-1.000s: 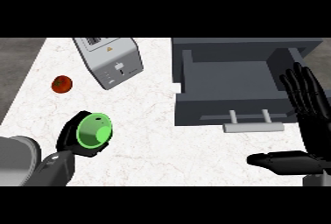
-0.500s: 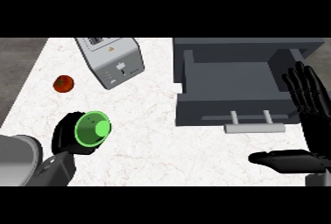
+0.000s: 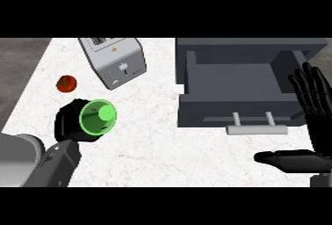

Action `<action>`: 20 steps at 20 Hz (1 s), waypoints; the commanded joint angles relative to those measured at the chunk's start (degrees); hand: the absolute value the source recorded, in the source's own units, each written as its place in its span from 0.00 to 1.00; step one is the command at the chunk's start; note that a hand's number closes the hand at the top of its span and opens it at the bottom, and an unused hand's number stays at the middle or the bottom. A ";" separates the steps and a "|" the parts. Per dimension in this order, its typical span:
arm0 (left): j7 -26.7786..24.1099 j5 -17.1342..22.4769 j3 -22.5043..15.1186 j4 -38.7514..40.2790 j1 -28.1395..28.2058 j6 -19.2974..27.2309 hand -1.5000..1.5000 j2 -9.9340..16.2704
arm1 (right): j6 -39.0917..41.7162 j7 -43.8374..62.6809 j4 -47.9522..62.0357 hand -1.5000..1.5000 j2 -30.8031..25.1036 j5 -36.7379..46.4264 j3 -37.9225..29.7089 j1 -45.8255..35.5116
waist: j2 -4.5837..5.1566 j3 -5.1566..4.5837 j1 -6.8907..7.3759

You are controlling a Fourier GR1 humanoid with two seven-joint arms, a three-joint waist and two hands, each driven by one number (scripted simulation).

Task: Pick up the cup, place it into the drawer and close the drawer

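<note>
Head view: left hand [image 3: 73, 125] curls around the green cup [image 3: 98, 117] at the desk's [image 3: 162, 149] left side; right hand [image 3: 311, 132] rests open. Pick-up seems under way; next, carry it rightward into the open drawer [image 3: 243, 83].

Your left robot hand [image 3: 73, 123] sits at lower left, fingers curled round an object, grey forearm angled in from the corner. Your right robot hand [image 3: 316, 114] rests open at right edge, fingers up, thumb out.

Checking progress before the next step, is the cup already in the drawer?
No, the left hand holds the cup over the counter, left of the drawer.
</note>
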 commanded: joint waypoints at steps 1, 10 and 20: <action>-0.71 -0.27 -2.15 -4.36 -3.40 -3.37 1.00 -0.48 | 1.23 -0.08 -0.60 0.00 -0.91 -1.38 -1.31 1.52 | -0.17 0.07 0.04; 14.07 -1.06 -8.78 -24.10 -7.27 9.04 1.00 -7.25 | -0.43 2.71 -4.01 0.00 0.71 0.42 0.44 3.11 | -0.45 0.10 0.61; 34.51 0.70 -20.88 -39.09 -15.29 20.82 1.00 -10.34 | 0.78 2.06 0.82 0.00 -1.78 -1.34 -2.84 -1.17 | -0.43 0.08 0.45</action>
